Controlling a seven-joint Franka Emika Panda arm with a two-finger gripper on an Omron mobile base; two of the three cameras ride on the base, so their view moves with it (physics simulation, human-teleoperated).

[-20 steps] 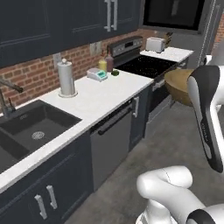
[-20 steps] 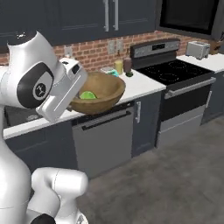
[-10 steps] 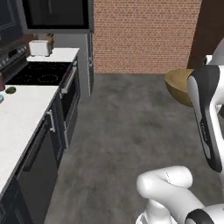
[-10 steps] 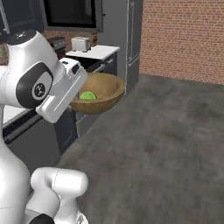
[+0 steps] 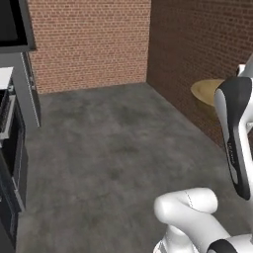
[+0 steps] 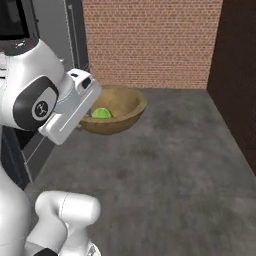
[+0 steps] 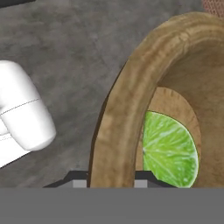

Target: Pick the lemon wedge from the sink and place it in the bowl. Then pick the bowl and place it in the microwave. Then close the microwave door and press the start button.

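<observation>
My gripper (image 7: 109,181) is shut on the near rim of the light-brown wooden bowl (image 7: 131,109), one finger inside the rim and one outside. The bowl (image 6: 117,105) hangs level above the floor in front of the arm, and it also shows at the right edge of the left base view (image 5: 210,91). Inside it lies the lemon wedge (image 7: 169,151), yellowish-green with its cut face up, seen again in the right base view (image 6: 101,113). The sink is out of view. A dark appliance front (image 5: 12,22) sits at the upper left; I cannot tell whether it is the microwave.
Brick walls (image 5: 89,39) meet in a corner ahead, the right one darker (image 5: 202,44). Grey floor (image 5: 108,148) spreads between them. Dark cabinets and an oven front (image 5: 12,143) line the left edge. A tall grey cabinet (image 6: 55,30) stands behind the arm.
The whole picture has swung: the base has turned, so counter, stove and toaster slid off to the left and the brick corner came in. The bowl stays held with the wedge inside.
</observation>
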